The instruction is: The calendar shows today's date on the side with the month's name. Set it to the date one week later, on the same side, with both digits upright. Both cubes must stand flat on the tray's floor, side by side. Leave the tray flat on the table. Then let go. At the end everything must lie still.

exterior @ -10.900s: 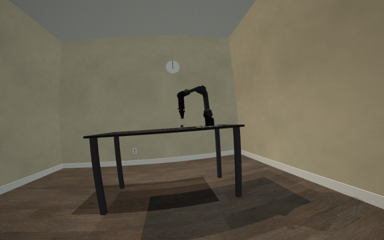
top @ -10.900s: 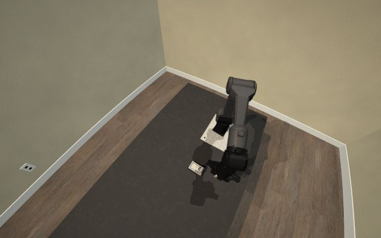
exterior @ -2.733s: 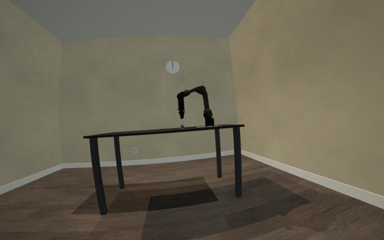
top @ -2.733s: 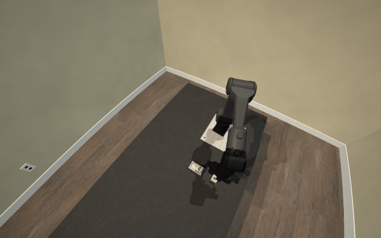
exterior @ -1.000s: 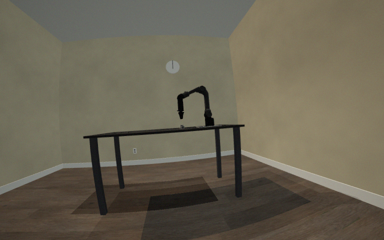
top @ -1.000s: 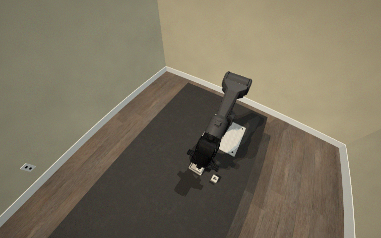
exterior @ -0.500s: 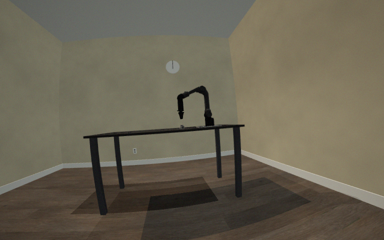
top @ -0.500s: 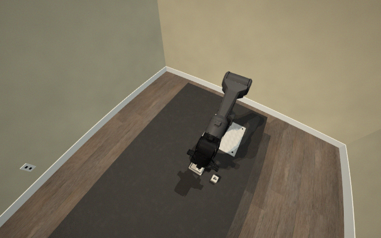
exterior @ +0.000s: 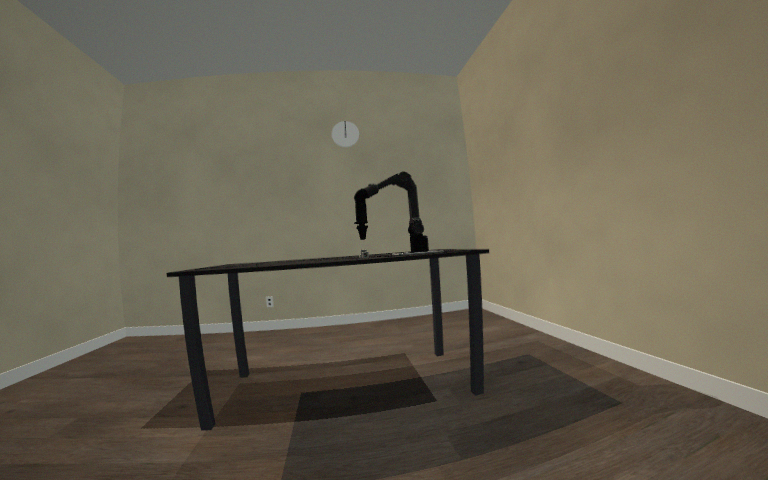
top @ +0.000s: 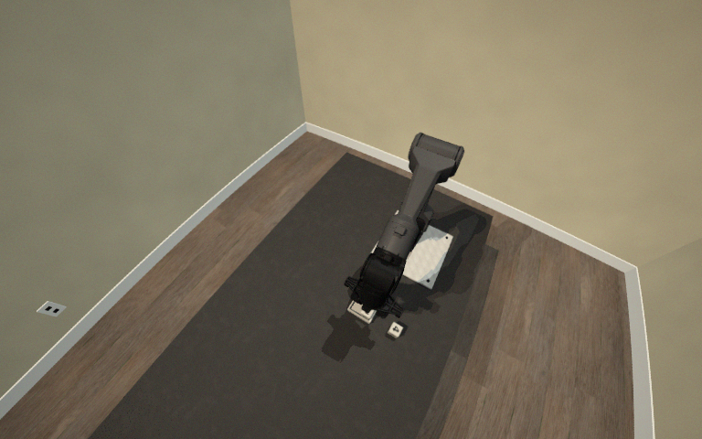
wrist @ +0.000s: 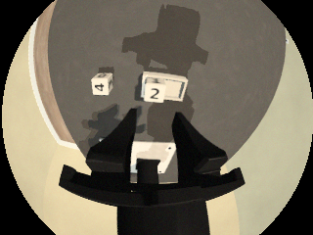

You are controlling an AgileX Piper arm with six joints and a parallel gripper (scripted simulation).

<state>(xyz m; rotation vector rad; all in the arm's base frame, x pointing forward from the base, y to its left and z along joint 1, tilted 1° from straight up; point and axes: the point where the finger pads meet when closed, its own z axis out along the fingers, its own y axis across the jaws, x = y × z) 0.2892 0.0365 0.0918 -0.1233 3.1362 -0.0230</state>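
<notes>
Overhead, the PiPER's parallel gripper (top: 373, 305) (exterior: 362, 237) (wrist: 155, 117) hangs above the black tabletop (top: 248, 331) (exterior: 317, 262) (wrist: 235, 64), pointing down, its fingers a little over halfway apart with nothing held between them. The exterior view shows a gap between the fingertips and the things on the table. In the wrist view, the calendar's shallow white tray (top: 360, 312) (wrist: 185, 89) lies on the dark surface beyond the fingers. At one end of it sits a white cube marked 2 (wrist: 155, 92), its digit upright as the wrist camera sees it; the cube covers part of the tray's near rim, and whether it rests flat on the tray's floor cannot be told. The other end of the tray holds no cube. Well apart from the fingers and near the tray, a second white cube marked 4 (top: 395, 329) (wrist: 101, 84) stands on the tabletop outside it, with the 4 turned sideways in the wrist view. Another marking shows on one of its neighbouring faces, too small to read. Closer to the arm's base, a white plate (top: 431, 253) (wrist: 163, 149) with small dark dots near its corners lies flat, partly hidden by the arm. The month's name is not legible in any view.
</notes>
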